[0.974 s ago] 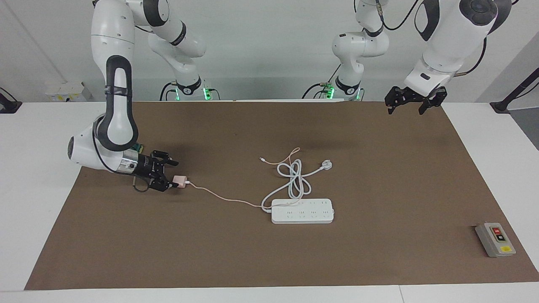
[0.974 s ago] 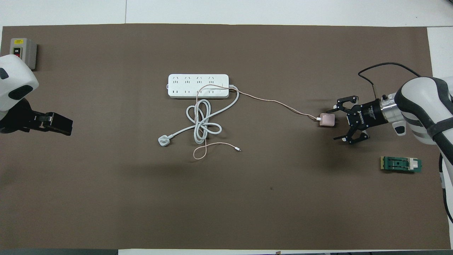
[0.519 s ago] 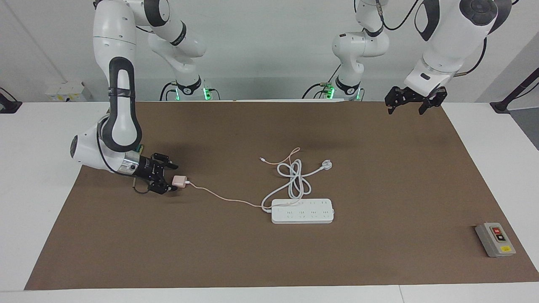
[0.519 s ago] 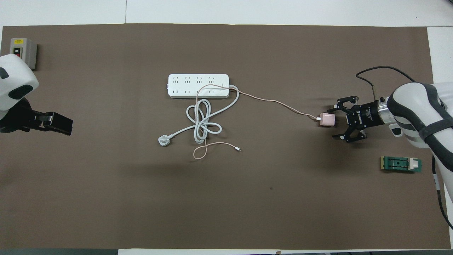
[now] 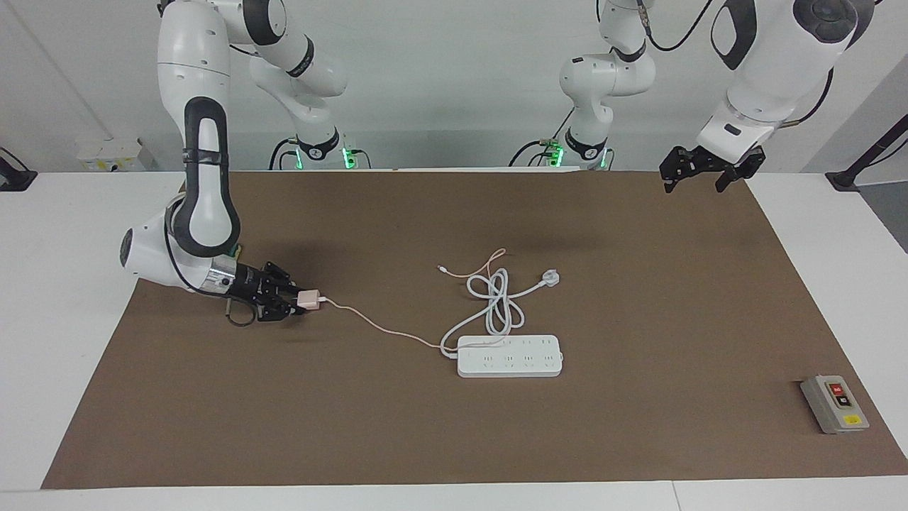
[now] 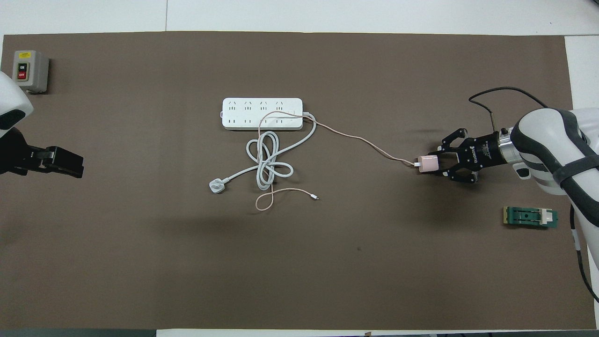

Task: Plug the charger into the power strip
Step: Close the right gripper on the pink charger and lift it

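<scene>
Right gripper (image 6: 437,164) now clamped on charger (image 6: 427,164); left gripper (image 5: 704,170) waits.

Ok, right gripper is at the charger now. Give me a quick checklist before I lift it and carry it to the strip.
1. right gripper shut on the charger: ok.
2. Prongs' direction in the grip: cannot tell.
3. pink cable lies slack, crossing the power strip end: ok, watch for drag.
4. Strip sockets face up, unoccupied: ok.
5. white cord coiled beside the strip, nearer to the robots, off the sockets: ok.
6. left gripper open, waiting over the mat at its own end: ok.
</scene>
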Robot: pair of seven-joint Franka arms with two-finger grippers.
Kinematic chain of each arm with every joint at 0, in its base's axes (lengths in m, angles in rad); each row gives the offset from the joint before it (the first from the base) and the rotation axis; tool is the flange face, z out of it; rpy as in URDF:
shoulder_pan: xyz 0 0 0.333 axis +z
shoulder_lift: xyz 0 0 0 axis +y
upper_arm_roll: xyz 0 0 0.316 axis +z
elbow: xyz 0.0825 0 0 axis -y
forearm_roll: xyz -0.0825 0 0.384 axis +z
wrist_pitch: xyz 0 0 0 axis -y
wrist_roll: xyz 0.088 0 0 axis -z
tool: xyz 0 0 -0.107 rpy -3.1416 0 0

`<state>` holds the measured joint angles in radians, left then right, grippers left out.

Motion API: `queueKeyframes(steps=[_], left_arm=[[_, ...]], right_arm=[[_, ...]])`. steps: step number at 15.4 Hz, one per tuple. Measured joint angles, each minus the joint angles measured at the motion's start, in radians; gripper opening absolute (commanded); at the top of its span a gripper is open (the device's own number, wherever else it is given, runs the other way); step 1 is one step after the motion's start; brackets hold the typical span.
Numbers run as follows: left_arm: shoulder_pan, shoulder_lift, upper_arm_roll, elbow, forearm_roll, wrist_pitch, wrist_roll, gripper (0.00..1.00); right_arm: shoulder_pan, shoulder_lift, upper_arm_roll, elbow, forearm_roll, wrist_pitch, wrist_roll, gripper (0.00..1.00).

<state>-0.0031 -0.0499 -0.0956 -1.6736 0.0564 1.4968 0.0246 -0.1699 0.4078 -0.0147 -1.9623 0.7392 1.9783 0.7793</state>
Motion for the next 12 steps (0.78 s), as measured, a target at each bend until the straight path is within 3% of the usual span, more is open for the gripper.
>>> queueKeyframes(steps=[6, 12], left_arm=[[-0.005, -0.003, -0.021, 0.000, -0.027, 0.002, 0.008, 1.00], [0.022, -0.003, -0.009, -0.003, -0.373, 0.024, 0.084, 1.00]], right_arm=[[0.065, -0.008, 0.009, 0.141, 0.000, -0.099, 0.176, 0.00], [0.240, -0.061, 0.017, 0.275, 0.011, -0.130, 0.431, 0.00]])
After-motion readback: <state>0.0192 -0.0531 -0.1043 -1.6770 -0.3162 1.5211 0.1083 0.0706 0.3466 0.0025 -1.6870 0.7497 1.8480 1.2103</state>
